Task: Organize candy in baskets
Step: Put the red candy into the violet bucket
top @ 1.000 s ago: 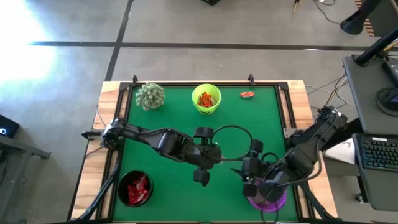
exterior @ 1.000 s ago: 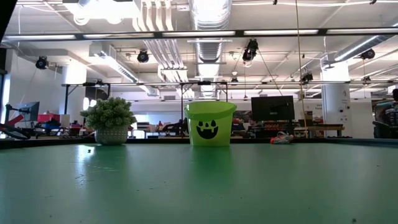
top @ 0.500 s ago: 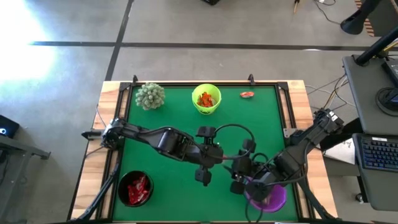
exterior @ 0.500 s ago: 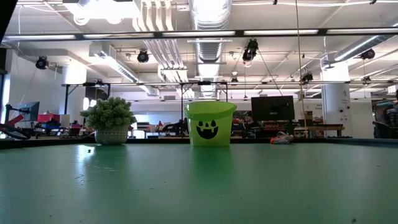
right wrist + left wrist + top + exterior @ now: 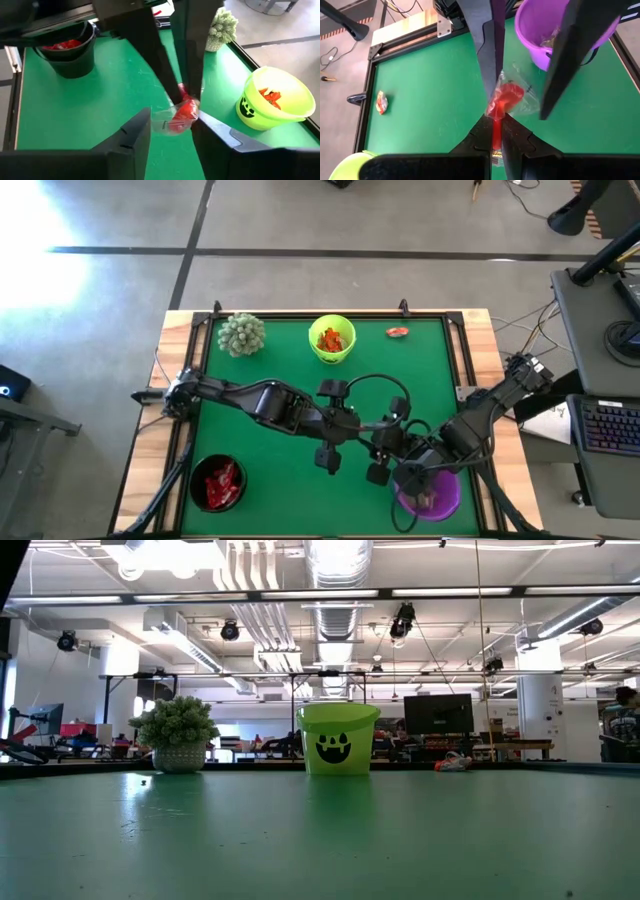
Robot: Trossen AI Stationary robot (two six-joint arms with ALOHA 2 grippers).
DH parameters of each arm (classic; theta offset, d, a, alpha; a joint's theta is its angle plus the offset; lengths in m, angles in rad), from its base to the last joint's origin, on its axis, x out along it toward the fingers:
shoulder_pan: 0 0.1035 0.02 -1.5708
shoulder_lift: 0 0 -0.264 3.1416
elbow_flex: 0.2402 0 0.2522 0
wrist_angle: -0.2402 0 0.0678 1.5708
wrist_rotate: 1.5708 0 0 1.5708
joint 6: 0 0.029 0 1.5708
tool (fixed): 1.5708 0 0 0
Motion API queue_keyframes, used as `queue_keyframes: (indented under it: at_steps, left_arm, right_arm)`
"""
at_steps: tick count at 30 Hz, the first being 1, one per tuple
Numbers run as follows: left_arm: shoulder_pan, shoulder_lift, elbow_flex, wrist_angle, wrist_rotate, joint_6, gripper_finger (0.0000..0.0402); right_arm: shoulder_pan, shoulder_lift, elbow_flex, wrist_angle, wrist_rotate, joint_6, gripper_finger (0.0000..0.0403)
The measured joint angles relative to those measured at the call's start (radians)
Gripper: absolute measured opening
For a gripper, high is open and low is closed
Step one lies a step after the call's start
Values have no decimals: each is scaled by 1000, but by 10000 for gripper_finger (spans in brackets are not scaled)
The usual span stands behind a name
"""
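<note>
Candy point(image 5: 506, 98), a red sweet in clear wrap, is held pinched in the shut left gripper point(image 5: 335, 442) above mid-table. The right gripper point(image 5: 385, 452) has been swung off the purple basket point(image 5: 432, 495) and is narrowing around it; a handover looks likely.

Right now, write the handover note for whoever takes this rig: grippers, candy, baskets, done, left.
Left gripper: shut on a red candy in clear wrap, held mid-table.
Right gripper: fingers part-open around that same candy, meeting the left gripper beside the purple basket.
Baskets: lime green basket at the far edge holds orange and red pieces; black basket at the near left holds red ones; the purple one, near right, holds a few pale pieces.
Left: place the held candy; one loose candy lies near the far right corner.
</note>
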Motion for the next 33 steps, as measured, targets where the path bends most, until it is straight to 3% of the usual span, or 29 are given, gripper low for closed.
queue_keyframes:
  at_steps: [10, 16, 22, 28, 33]
  left_arm:
    - [2, 0, 0, -16, 3, -4, 0]
    - [1, 0, 0, -12, 3, -19, 3]
    - [1, -4, 0, -25, 1, -20, 36]
    - [1, -14, 26, -107, -1, -43, 71]
    - [2, -13, 29, -200, -2, -52, 82]
  right_arm:
    - [-37, -6, 0, -19, -15, 51, 17]
    - [-38, -17, 0, -23, -70, 70, 12]
    - [-39, -21, 2, -102, -120, 159, 12]
    - [-33, -22, 1, -265, -273, 301, 11]
    - [4, -22, 0, -300, -434, 366, 11]
